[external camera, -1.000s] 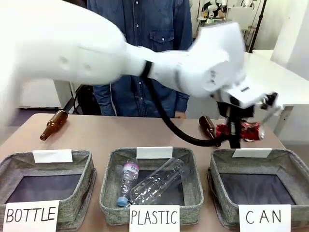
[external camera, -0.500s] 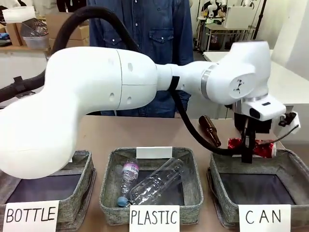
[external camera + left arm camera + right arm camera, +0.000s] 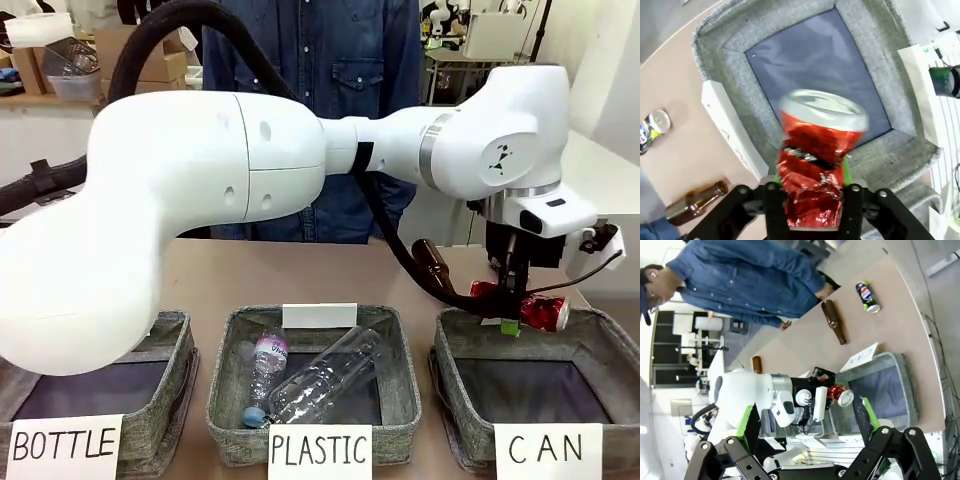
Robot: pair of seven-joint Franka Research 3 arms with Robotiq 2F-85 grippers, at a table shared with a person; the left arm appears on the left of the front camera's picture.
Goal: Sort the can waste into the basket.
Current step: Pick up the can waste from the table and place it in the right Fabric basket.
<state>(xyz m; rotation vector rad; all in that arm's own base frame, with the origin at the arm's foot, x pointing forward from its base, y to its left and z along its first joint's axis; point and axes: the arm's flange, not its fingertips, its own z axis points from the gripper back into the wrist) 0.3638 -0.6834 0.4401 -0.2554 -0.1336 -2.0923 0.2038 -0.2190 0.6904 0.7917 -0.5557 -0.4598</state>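
Observation:
A dented red can (image 3: 527,308) hangs on its side over the far rim of the grey basket (image 3: 600,335) signed "CAN". My left gripper (image 3: 510,318) reaches across from the left and is shut on it. In the left wrist view the red can (image 3: 815,165) sits between the green pads, its top blurred, above the basket's dark lining (image 3: 815,65). A dark Pepsi can (image 3: 652,125) lies on the table beyond the basket. My right gripper (image 3: 805,417) is open, high above the table, looking down on the red can (image 3: 840,395), the basket (image 3: 900,370) and the Pepsi can (image 3: 868,296).
A brown glass bottle (image 3: 432,262) lies just behind the CAN basket. The PLASTIC basket (image 3: 225,400) holds clear plastic bottles; the BOTTLE basket (image 3: 172,335) stands at the left. A person (image 3: 310,60) in a denim shirt stands at the far side.
My left arm has swung further right and carried the red can from behind the basket to above its far rim. The can now tilts a little, right end lower.

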